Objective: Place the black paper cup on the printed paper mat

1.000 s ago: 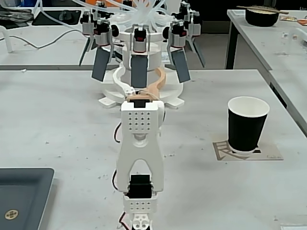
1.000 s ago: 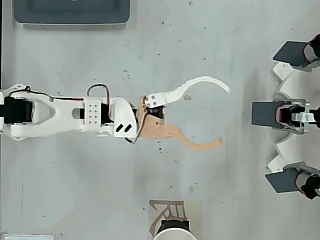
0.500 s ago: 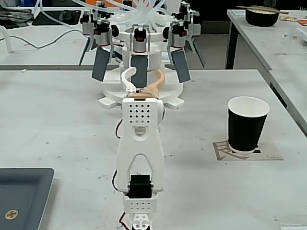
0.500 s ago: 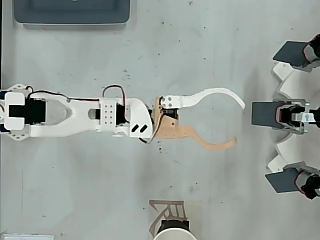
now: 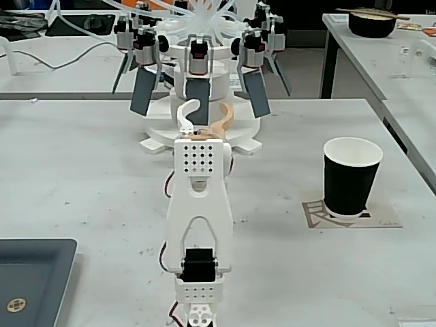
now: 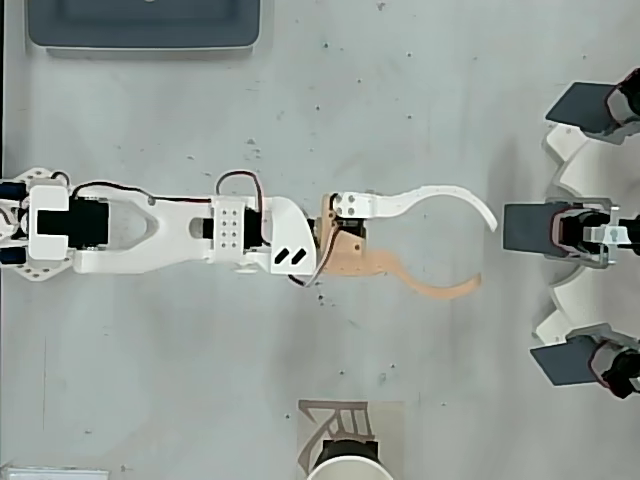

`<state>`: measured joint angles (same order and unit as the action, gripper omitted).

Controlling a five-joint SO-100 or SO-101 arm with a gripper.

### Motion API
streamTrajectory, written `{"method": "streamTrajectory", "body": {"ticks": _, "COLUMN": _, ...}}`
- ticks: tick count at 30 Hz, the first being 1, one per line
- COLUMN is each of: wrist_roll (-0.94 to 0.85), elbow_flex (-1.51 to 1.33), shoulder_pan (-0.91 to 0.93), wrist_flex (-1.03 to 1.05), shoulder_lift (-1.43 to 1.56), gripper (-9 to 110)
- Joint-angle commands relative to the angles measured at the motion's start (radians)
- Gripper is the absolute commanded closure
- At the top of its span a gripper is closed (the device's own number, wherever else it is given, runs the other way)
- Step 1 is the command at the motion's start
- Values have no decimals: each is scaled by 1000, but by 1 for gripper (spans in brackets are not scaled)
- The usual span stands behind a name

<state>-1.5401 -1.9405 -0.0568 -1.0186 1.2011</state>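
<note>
My claw (image 6: 484,251) hangs released, empty; black paper cup (image 5: 351,177) stands upright on printed paper mat (image 5: 385,219); I advise keeping clear, no nudging

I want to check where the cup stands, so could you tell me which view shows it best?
The fixed view: the whole cup shows upright on the mat. The overhead view catches only its white rim and part of its black side at the bottom edge.

Cup (image 5: 351,176) upright on mat (image 5: 385,219), right of arm (image 5: 200,204), fixed view.
</note>
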Motion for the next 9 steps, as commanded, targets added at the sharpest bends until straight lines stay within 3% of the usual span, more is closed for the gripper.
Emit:
{"method": "streamTrajectory", "body": {"ticks": 1, "wrist_roll": 8, "elbow_flex": 46, "shoulder_pan": -18, "wrist_flex": 0, "shoulder_lift": 11, "gripper": 91}}
{"method": "streamTrajectory", "body": {"ticks": 9, "wrist_roll": 8, "elbow_flex": 48, "shoulder_pan": -43, "wrist_flex": -2, "shoulder_lift": 9, "gripper": 92}}
